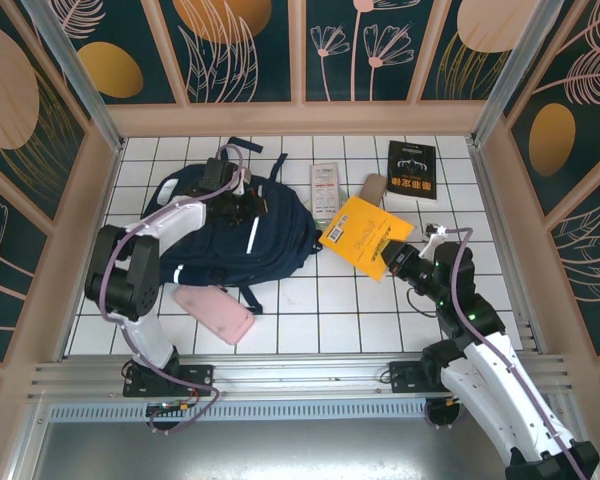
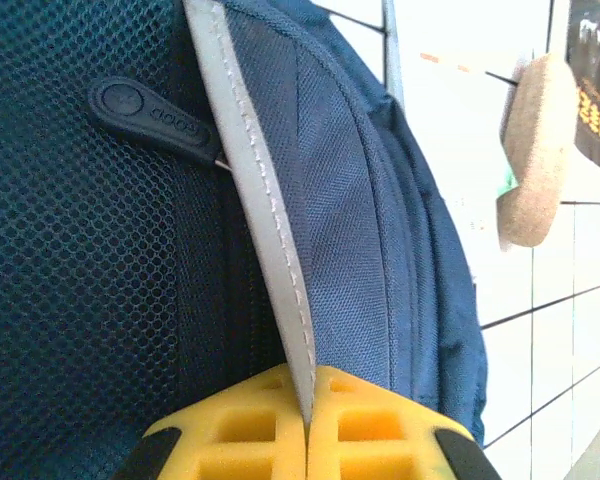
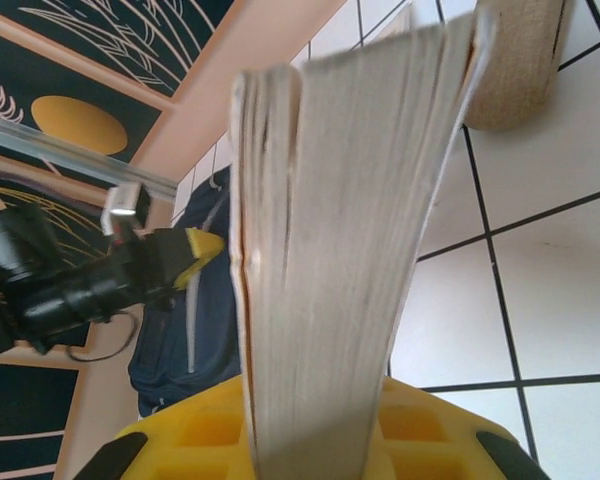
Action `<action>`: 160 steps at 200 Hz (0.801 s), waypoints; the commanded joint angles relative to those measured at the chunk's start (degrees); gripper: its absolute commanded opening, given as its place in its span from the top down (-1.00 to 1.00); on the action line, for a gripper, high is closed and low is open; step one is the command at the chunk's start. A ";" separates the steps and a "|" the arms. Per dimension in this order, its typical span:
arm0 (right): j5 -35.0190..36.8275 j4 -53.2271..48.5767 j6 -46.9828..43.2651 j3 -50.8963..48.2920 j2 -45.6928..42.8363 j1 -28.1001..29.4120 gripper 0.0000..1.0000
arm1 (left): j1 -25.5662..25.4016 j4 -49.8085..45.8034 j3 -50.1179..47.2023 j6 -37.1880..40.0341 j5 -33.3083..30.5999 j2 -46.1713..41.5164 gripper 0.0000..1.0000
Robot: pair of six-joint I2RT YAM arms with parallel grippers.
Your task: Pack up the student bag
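Pinching stripe (image 2: 265,200) of student bag (image 1: 230,245), left hand (image 2: 307,425); right hand (image 1: 401,259) clamps yellow book (image 1: 365,232); two books total.

This is a robot test cell in a lab, dressed like a stage set. Below the left gripper (image 1: 242,200) and the right gripper (image 1: 400,255) lies a white tiled tabletop (image 1: 310,310). Behind them an aluminium rail (image 1: 280,372) carries the bolted arm bases. Beyond and to either side of them, aluminium posts (image 1: 75,78) and printed leaf-pattern wall panels (image 1: 240,50) box the table in.
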 commanded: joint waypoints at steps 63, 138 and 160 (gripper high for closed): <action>-14.66 8.13 -2.42 7.29 10.99 -5.25 1.00 | -0.17 -14.89 17.12 9.12 7.97 -15.38 1.00; -17.52 4.19 -5.00 15.68 12.12 -4.89 1.00 | -0.13 -15.87 21.53 10.48 12.49 -16.27 1.00; -14.57 -1.32 -7.56 18.91 10.94 -4.90 1.00 | 0.00 -15.25 22.11 10.36 13.86 -15.55 1.00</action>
